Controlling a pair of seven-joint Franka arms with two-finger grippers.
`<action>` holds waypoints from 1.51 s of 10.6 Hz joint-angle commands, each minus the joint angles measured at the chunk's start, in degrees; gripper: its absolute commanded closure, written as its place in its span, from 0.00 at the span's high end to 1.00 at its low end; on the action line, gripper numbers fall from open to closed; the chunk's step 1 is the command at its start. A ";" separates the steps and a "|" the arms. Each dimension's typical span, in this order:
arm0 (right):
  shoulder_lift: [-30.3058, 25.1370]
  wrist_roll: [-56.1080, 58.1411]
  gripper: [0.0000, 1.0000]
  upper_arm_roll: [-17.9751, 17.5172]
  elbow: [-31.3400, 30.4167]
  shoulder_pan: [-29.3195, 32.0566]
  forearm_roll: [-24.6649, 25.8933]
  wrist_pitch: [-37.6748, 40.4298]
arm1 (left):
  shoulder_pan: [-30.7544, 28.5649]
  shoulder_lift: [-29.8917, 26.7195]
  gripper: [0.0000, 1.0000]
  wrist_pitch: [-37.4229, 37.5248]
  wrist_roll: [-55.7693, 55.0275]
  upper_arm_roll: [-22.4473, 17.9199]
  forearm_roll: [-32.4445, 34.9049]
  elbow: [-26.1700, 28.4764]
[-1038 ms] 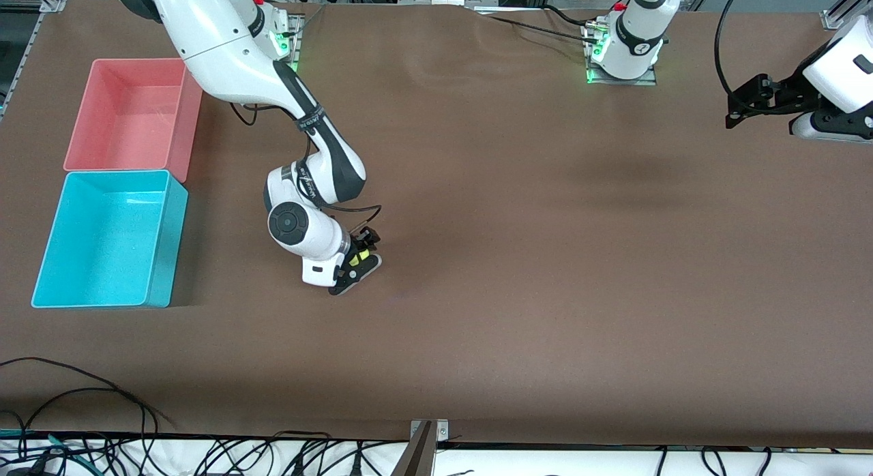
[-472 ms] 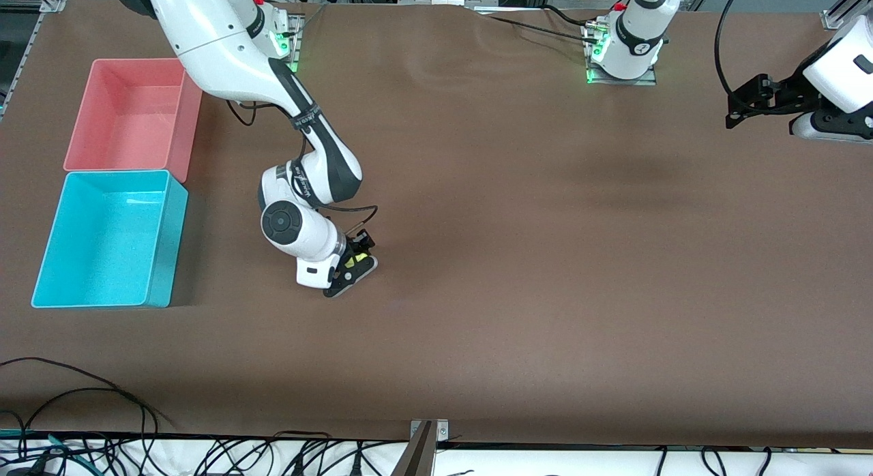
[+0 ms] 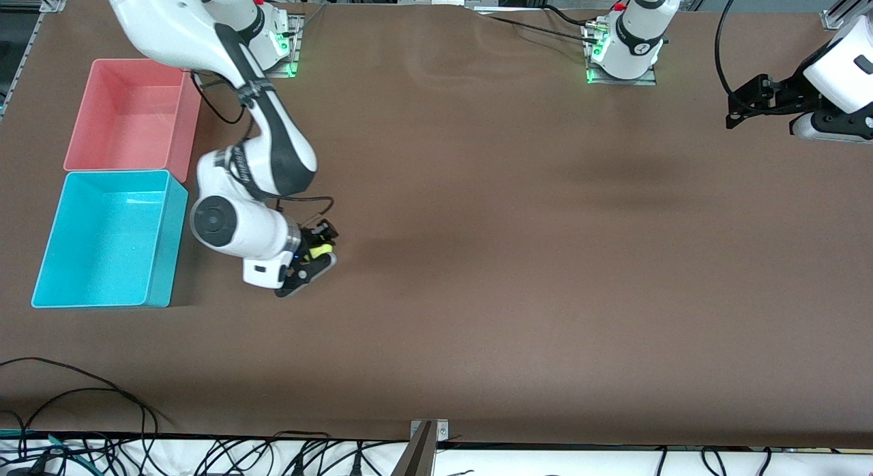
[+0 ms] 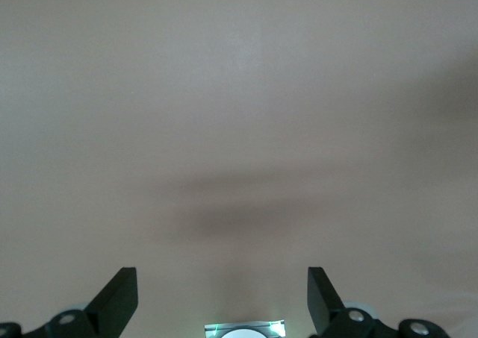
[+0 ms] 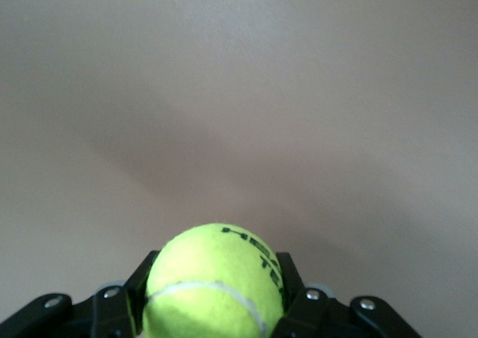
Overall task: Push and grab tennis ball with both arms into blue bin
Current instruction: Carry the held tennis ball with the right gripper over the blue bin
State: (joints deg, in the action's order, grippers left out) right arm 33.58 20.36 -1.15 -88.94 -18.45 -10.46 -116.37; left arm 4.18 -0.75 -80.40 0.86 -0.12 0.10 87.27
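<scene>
Front view: the right arm's black claw point(image 3: 315, 256) hangs over the brown matte surface point(image 3: 518, 258), clamped on the small fuzzy yellow-green tennis ball point(image 3: 320, 248), of which only a sliver shows between the black fingers. The bright cyan-blue rectangular plastic bin point(image 3: 106, 239) sits toward the right arm's end of the surface, near the claw but apart from it. A pink plastic bin of the same size point(image 3: 133, 114) touches the blue one's edge, farther from the front camera. Lettering on the right arm's wrist band is too small to read. The left arm waits at its own end of the surface, its black claw point(image 3: 747, 102) raised and partly cut off by the picture's edge.

Left wrist view: the left claw point(image 4: 222, 297) stands wide apart, two dark fingers point(image 4: 119, 297) over bare surface and a soft shadow; nothing lies between them.

Right wrist view: the ball point(image 5: 215, 282) fills the right claw point(image 5: 215, 308), pinched on both sides. Black printed letters curve across its felt, seemingly "HEA" and "TE", the rest wrapped out of sight. Its lower part is cut off.
</scene>
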 commanded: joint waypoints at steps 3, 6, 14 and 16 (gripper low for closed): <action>-7.82 9.16 0.16 -0.26 -1.15 11.39 -0.53 13.78 | 0.65 1.02 1.00 1.30 -0.42 -0.32 1.57 -2.19; -10.02 19.15 0.00 2.97 -0.36 14.41 6.12 17.13 | 0.65 1.02 1.00 1.30 -0.42 -0.32 1.57 -2.19; -7.13 23.40 0.00 13.19 -5.88 22.92 6.85 17.86 | 0.65 1.02 1.00 1.30 -0.42 -0.32 1.57 -2.19; -6.86 28.39 0.00 13.28 -10.79 25.39 7.03 9.80 | 0.65 1.02 1.00 1.38 -0.42 -0.32 1.57 -2.19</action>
State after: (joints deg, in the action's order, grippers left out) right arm 27.49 43.97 12.43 -94.28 4.40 -4.20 -99.23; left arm 4.18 -0.50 -80.39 0.86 -0.20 0.11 87.04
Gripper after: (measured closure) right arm 0.339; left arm 0.000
